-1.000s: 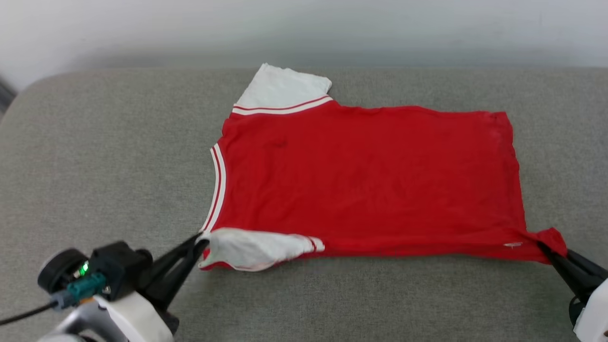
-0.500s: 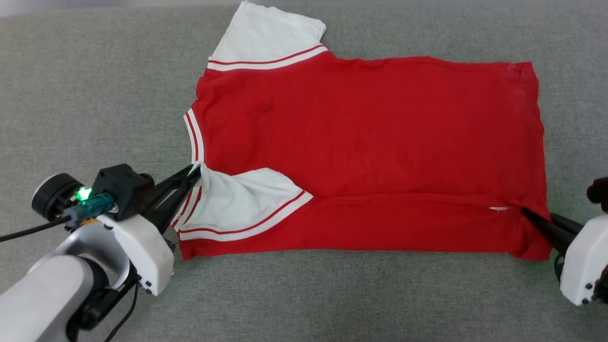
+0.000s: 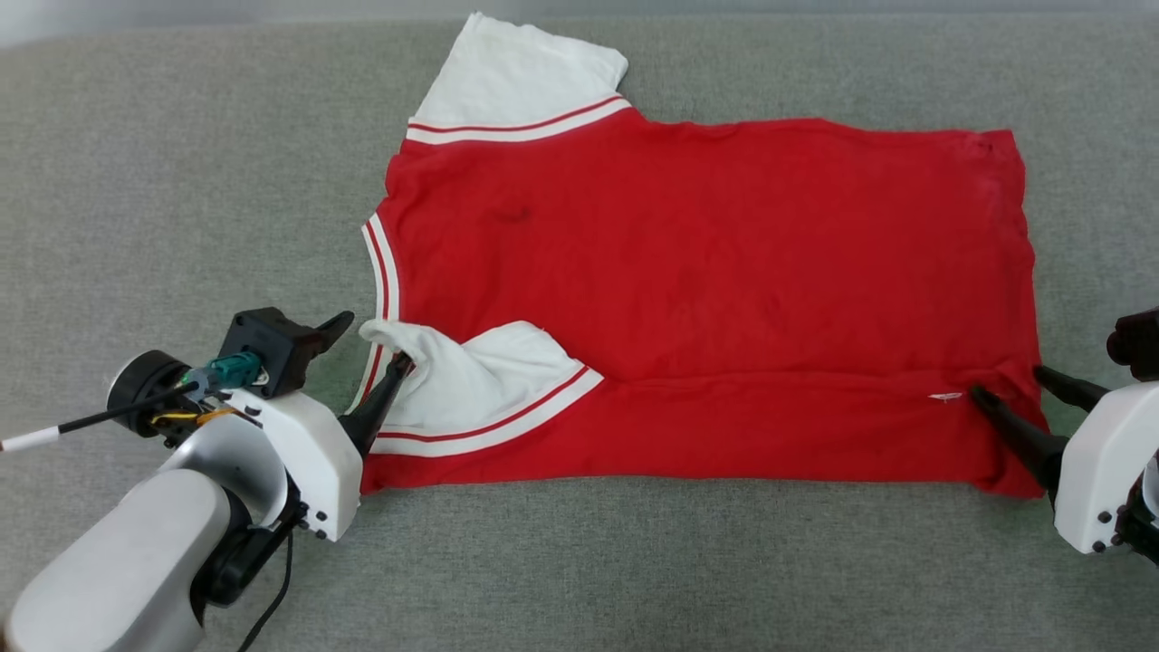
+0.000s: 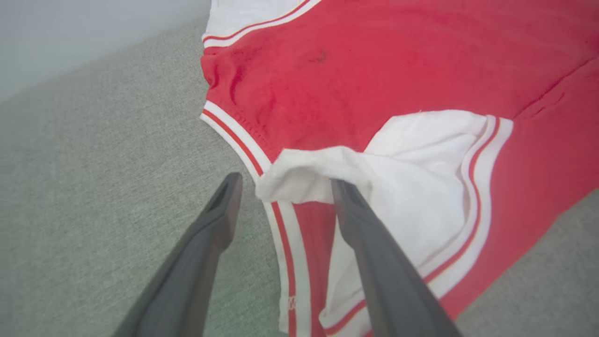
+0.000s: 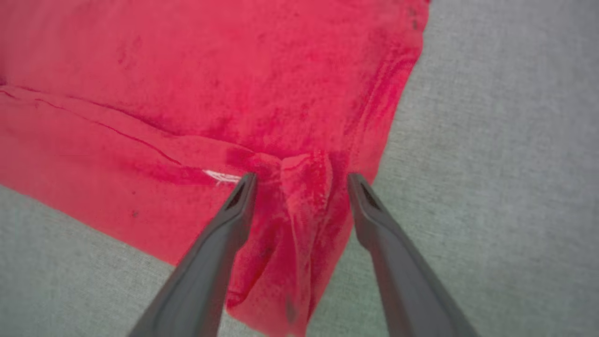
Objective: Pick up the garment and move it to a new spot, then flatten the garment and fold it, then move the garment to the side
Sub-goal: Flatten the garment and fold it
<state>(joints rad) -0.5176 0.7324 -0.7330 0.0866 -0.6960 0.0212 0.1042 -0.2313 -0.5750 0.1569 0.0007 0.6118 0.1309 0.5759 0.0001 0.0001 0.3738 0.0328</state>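
A broad grey fabric surface point(image 3: 181, 181) is seen across the head view, and on it the garment point(image 3: 706, 272) is spread with its plain red side up, collar toward the robot's left and hem toward its right. The edge nearest the robot is folded over onto the body in a long band. The far white sleeve point(image 3: 516, 77) is laid flat, pointing away from the robot, while the near white sleeve point(image 3: 489, 380) is turned in over the red cloth, its striped cuff lying slantwise. At the lower left, the left gripper point(image 3: 371, 344) is held at the collar end with its jaws spread apart and nothing clamped; in the left wrist view point(image 4: 285, 182) the crumpled tip of the near sleeve is draped across the tip of one finger point(image 4: 374, 243). At the lower right, the right gripper point(image 3: 1010, 383) is likewise seen with jaws parted, and in its wrist view point(image 5: 302, 180) a bunched ridge of the red hem corner lies loose between them. The striped collar trim point(image 3: 380, 272) is curved along the left edge. A small white mark point(image 3: 946, 397) is visible just beside the right gripper.
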